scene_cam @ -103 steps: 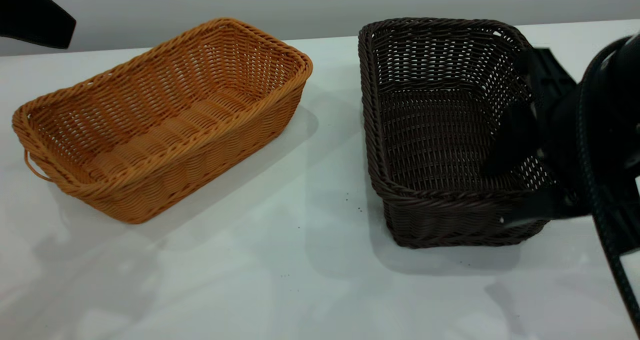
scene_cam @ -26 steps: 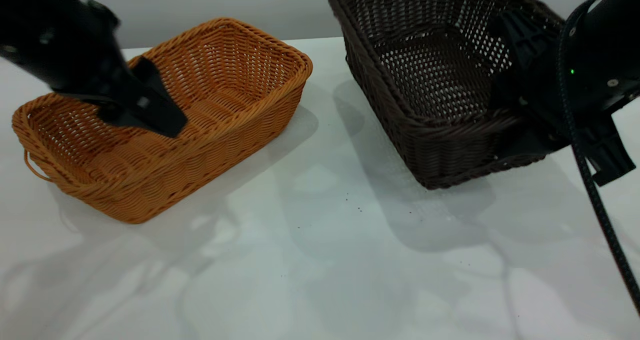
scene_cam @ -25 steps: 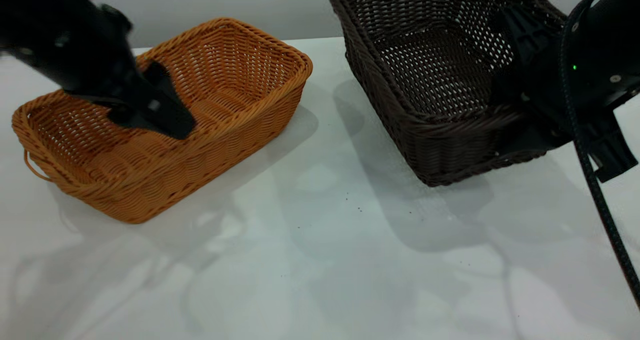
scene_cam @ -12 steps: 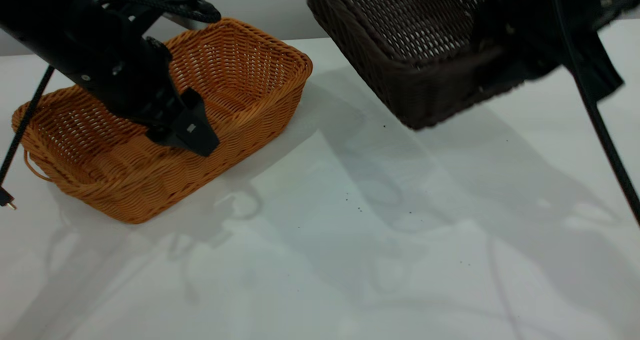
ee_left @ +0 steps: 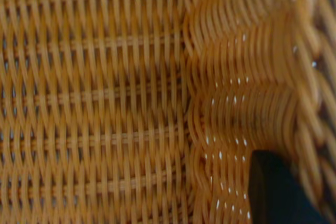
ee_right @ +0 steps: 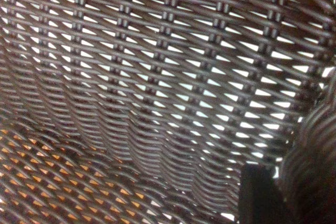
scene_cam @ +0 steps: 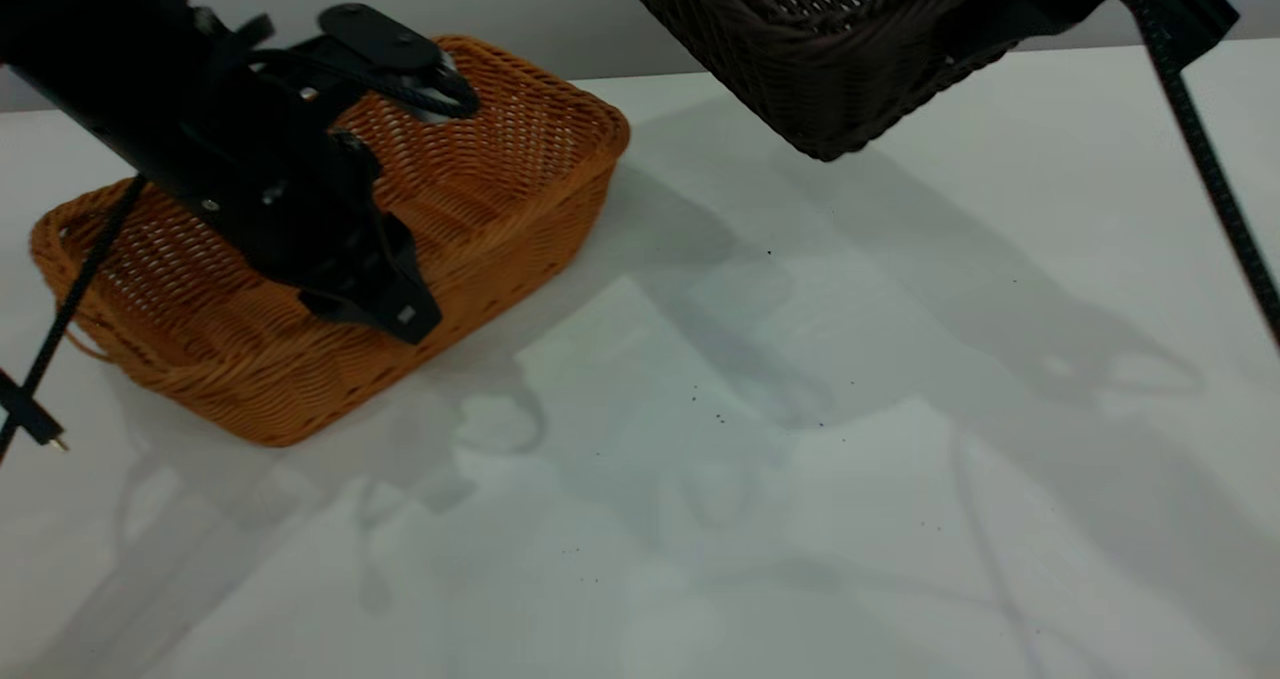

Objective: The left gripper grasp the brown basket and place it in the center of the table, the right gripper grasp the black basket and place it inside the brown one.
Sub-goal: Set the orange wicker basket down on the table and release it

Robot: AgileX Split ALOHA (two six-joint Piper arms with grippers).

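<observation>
Black basket: off the table now, risen from beside the brown one to the exterior view's top edge, tilted, only its lower corner showing.
Right gripper: climbs with the basket, clamped on its wall; mostly out of view.
Left gripper: comes in from the upper left corner, now down at the brown basket's near long wall.
Brown basket: nudged a little; far end slightly shifted.
Table: shadows spread across the middle.
</observation>
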